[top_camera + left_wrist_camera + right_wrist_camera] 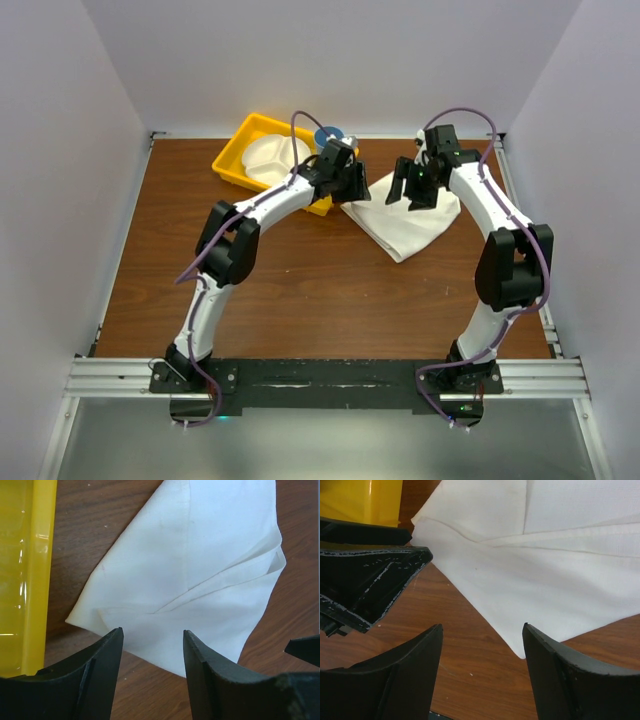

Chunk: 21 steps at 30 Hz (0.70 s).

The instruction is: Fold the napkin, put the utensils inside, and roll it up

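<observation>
Brown table (300,290): folded napkin (405,230) below left gripper (352,185) and right gripper (415,190), both jaws apart, seemingly empty.

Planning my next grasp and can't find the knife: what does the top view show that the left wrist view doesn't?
Top only: the plate in the tray, a blue round thing behind it, and the whole right hand by the napkin. Left wrist only: the napkin's layered folds up close. Both: napkin, tray, table, and the open left hand at the napkin's edge. No knife shows in either.
</observation>
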Tool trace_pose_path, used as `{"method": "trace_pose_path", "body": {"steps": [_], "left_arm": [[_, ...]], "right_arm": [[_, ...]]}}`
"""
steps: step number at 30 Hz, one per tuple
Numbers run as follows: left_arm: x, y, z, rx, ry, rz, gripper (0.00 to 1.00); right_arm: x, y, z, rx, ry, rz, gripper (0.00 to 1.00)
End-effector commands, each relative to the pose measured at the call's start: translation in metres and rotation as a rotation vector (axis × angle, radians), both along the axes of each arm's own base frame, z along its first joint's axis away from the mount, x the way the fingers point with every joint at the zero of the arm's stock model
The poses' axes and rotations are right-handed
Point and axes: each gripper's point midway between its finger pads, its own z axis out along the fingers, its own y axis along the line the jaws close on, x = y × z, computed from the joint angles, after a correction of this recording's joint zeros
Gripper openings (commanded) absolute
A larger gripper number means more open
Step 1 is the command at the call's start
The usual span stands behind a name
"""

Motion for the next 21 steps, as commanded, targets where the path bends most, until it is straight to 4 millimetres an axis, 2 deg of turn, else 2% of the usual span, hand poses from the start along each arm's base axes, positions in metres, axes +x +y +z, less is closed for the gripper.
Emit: {"method": "trace_pose_path", "body": {"steps": [1, 5, 10, 13, 19, 21], "left_arm": [[-0.002, -0.007, -0.014, -0.025, 0.046, 0.033, 0.57], [-0.008, -0.013, -0.009, 0.001, 0.008, 0.014, 0.59], [-0.017, -0.010, -0.023, 0.069, 0.005, 0.002, 0.59], [-0.023, -0.006, -0.029, 0.092, 0.015, -0.004, 0.56], [-0.036, 0.003, -0.020, 0.143, -0.002, -0.049, 0.53], [-0.037, 0.006, -0.007, 0.152, -0.027, -0.072, 0.54]], "right_arm": [[-0.010, -0.002, 0.022, -0.002, -0.048, 0.013, 0.69], [-0.014, -0.002, 0.021, 0.003, -0.045, 0.016, 0.69], [-0.016, -0.001, 0.014, 0.003, -0.031, 0.019, 0.69], [-0.015, -0.002, 0.005, -0.004, -0.015, 0.023, 0.69], [-0.002, 0.005, -0.010, 0.016, 0.016, 0.037, 0.68], [0.006, 0.010, -0.009, 0.019, 0.009, 0.063, 0.65]]}}
